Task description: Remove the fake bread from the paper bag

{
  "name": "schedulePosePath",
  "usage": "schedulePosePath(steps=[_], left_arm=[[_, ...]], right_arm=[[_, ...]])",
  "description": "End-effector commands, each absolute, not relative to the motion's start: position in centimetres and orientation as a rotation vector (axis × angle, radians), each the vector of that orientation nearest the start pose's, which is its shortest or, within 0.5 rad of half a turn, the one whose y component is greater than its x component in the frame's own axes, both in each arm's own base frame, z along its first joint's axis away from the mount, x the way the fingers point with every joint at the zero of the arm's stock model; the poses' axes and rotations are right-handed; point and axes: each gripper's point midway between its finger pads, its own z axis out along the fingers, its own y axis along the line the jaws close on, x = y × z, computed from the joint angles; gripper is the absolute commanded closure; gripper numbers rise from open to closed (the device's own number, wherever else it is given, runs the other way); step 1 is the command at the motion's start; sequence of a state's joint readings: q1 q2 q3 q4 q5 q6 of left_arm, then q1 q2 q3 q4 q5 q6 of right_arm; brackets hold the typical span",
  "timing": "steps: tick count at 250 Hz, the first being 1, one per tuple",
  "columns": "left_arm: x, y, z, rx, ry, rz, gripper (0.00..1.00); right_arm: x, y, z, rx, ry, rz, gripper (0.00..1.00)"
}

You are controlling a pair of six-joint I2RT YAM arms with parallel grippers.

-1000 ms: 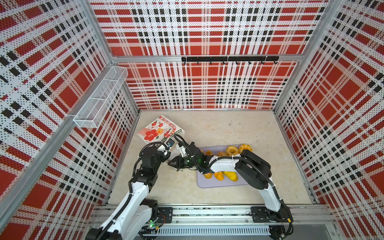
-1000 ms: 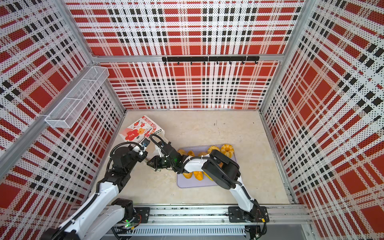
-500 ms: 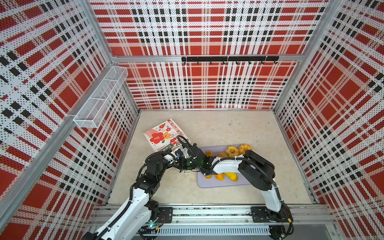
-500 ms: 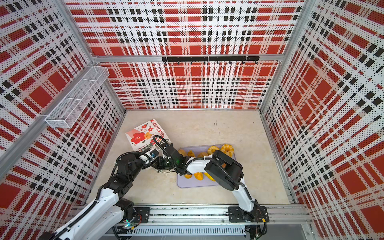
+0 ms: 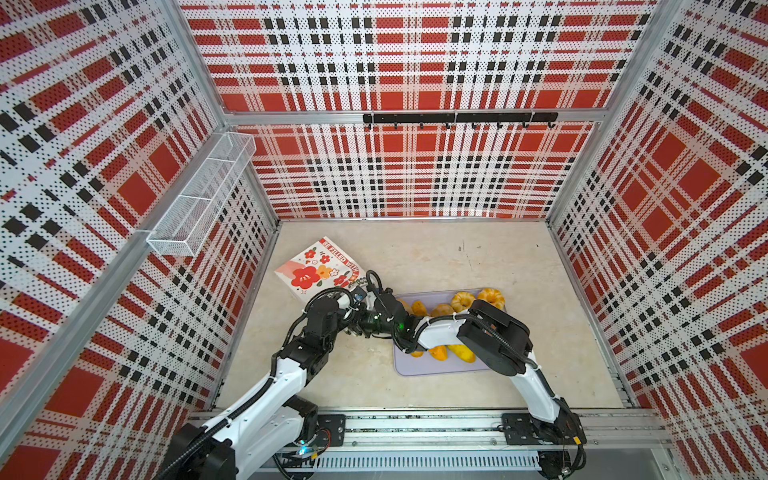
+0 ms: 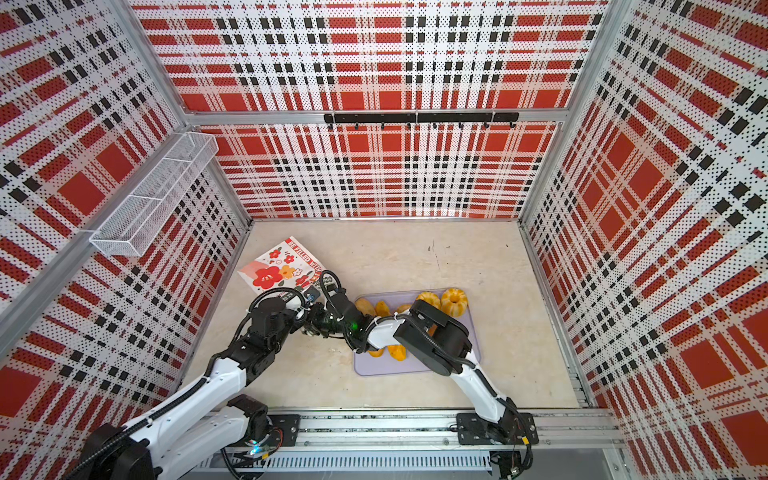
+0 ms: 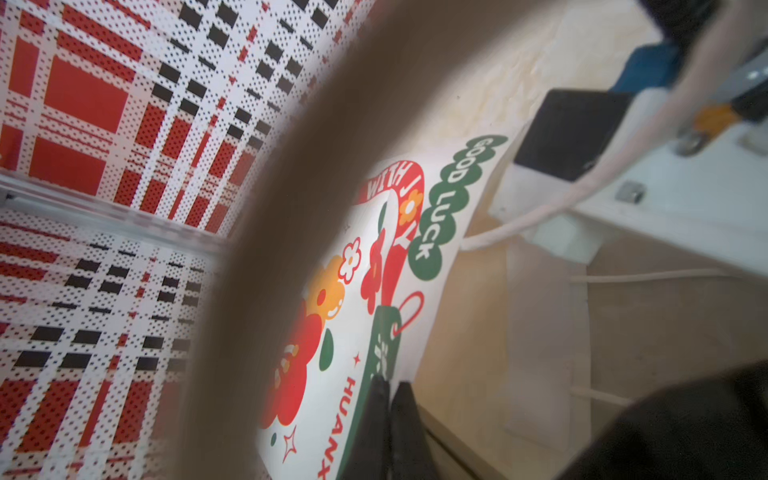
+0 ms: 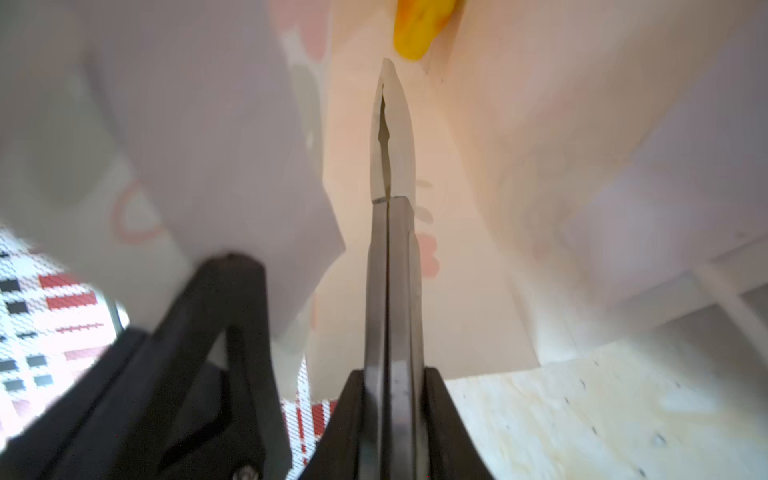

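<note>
- In both top views: paper bag (image 5: 316, 270) (image 6: 278, 272) lying printed face up on the bench (image 5: 415, 257), close to the left wall. Both arms meeting at its open end. Nearby, a lavender tray (image 5: 415, 368) carrying fake bread (image 5: 461, 300).
- Left wrist view: left hand (image 7: 392, 386) pinched tight on the bag's printed rim.
- Right wrist view: right hand (image 8: 388, 95) holding a pair of metal tongs, reaching inside the bag. One yellow bread (image 8: 419, 25) just beyond the tips.
</note>
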State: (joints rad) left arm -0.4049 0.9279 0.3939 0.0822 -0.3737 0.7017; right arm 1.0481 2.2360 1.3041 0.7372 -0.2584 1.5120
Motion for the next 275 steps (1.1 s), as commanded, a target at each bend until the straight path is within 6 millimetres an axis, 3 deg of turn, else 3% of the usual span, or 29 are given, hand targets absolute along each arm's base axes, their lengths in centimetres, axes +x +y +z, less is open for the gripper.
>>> schedulePosePath(steps=[1, 36, 58, 99, 165, 226, 275], left_arm=[[31.8, -8.8, 16.6, 0.833, 1.785, 0.447, 1.00], [32.1, -8.5, 16.8, 0.778, 1.804, 0.422, 1.00], [32.4, -8.2, 17.4, 0.736, 1.804, 0.404, 1.00], [32.3, -7.3, 18.6, 0.670, 1.788, 0.382, 1.00], [31.6, -6.7, 19.0, 0.646, 1.782, 0.363, 1.00], [30.9, -7.3, 19.3, 0.680, 1.755, 0.327, 1.00], [30.5, -7.7, 19.0, 0.704, 1.745, 0.302, 1.00]], right_arm=[[27.5, 57.1, 15.7, 0.375, 2.099, 2.080, 0.79], [27.4, 57.7, 16.1, 0.411, 2.042, 2.136, 0.78], [26.7, 57.6, 15.3, 0.405, 2.037, 2.136, 0.78], [25.6, 56.5, 11.7, 0.384, 2.056, 2.094, 0.81], [25.3, 57.2, 10.5, 0.204, 2.093, 2.055, 0.84], [26.6, 57.7, 10.5, -0.016, 2.199, 1.862, 0.84], [28.6, 57.1, 10.4, -0.036, 2.222, 1.799, 0.85]])
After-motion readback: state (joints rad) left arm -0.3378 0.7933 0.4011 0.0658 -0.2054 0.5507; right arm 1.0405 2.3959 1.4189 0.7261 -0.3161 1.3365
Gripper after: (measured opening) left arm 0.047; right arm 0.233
